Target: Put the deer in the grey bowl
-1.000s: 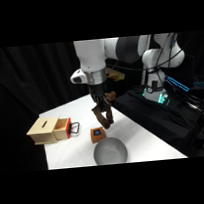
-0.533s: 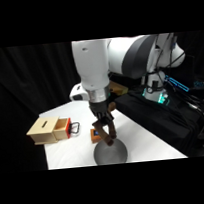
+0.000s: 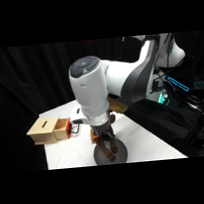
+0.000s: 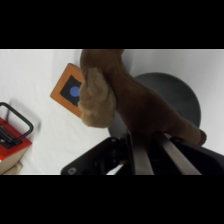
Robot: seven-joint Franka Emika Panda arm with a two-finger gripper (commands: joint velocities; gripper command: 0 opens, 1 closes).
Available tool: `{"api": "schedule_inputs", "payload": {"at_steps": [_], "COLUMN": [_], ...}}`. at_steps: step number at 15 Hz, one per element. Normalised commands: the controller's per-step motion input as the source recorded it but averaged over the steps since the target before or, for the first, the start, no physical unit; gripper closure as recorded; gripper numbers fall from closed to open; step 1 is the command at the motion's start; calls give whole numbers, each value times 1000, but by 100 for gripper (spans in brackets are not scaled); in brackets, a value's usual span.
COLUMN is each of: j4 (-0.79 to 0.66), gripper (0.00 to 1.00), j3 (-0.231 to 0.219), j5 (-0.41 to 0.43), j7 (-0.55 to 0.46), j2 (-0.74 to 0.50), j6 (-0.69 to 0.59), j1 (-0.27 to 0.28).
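Note:
A brown deer (image 4: pixel 127 100) fills the wrist view, held between the two fingers of my gripper (image 4: pixel 150 150), which is shut on it. Behind and under the deer lies the round grey bowl (image 4: pixel 182 97). In the side view my gripper (image 3: pixel 106 147) hangs low over the grey bowl (image 3: pixel 119 153) at the table's front edge, and the deer (image 3: pixel 108 150) shows as a brown shape right above the bowl's inside. Whether the deer touches the bowl I cannot tell.
An orange-brown cube (image 4: pixel 70 91) with a dark top and blue dot lies beside the bowl. A tan wooden box (image 3: pixel 45 130) with a red drawer front and black handle (image 4: pixel 12 127) stands to the left. Dark equipment sits behind the table at right.
The arm has swung toward the camera and come lower, carrying the deer from near the cube to a spot right over the grey bowl.

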Motion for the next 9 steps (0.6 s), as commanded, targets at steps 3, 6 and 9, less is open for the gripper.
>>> {"api": "schedule_inputs", "payload": {"at_steps": [3,6,9], "j4": [267,253,227], "gripper": [63,41,15], "j3": [19,-6,-53], "j5": [-73,-74,-99], "j7": [209,154,64], "j2": [147,105,114], "j6": [-128,-177,-122], "j1": [223,137,29]}}
